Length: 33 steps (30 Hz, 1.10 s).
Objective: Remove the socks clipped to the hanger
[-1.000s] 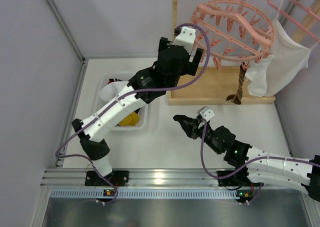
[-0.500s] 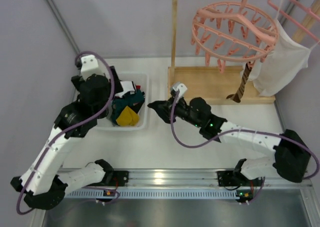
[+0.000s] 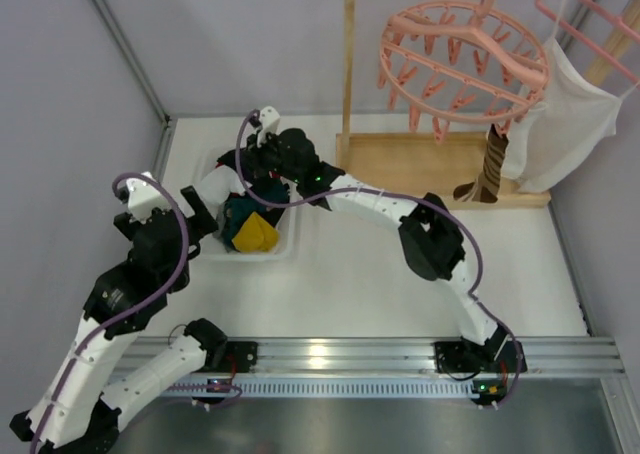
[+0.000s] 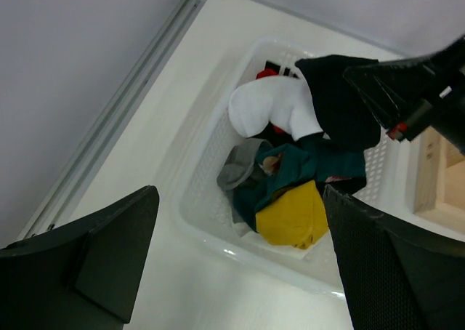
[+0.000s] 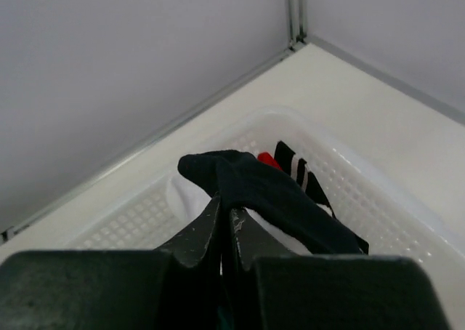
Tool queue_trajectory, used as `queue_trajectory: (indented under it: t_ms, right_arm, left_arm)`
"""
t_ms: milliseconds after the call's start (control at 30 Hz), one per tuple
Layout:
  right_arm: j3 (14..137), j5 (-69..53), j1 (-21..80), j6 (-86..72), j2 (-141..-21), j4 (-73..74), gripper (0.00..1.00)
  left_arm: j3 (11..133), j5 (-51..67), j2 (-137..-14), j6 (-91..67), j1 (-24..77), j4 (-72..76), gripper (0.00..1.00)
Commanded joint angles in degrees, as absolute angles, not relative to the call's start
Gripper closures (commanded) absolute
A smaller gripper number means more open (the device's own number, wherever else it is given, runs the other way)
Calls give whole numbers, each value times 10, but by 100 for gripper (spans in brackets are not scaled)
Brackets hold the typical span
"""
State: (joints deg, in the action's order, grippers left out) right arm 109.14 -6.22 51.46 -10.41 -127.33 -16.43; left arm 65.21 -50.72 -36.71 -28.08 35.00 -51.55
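Socks (image 4: 290, 199) lay in a basket (image 4: 200, 199); right gripper (image 5: 224, 221) pinched a black sock (image 5: 269, 192) above; left gripper (image 4: 238, 192) gaped wide.

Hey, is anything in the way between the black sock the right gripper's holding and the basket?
Nothing visible. The right gripper pinches the black sock right over the open basket; the white sock and other items lie under it there.
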Motion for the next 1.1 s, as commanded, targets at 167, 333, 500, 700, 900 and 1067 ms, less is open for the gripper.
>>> queue_trajectory:
  t_ms: [167, 333, 500, 700, 900, 1067]
  right_arm:
    - [1274, -18, 509, -122, -1454, -21, 100]
    - [1268, -11, 507, -128, -1455, -19, 100]
    - [1238, -32, 504, -128, -1419, -46, 88]
    - [1202, -46, 504, -113, -1348, -48, 58]
    - [1122, -31, 497, -90, -1260, -62, 31]
    - [1009, -24, 488, -69, -1149, -64, 15]
  left_arm:
    - [587, -489, -347, -305, 348, -495, 2]
    - [573, -490, -323, -307, 348, -490, 2]
    - [570, -504, -297, -309, 348, -489, 2]
    - [568, -503, -294, -308, 348, -486, 2]
    - [566, -506, -293, -308, 348, -485, 2]
    - [566, -510, -291, -309, 347, -485, 2]
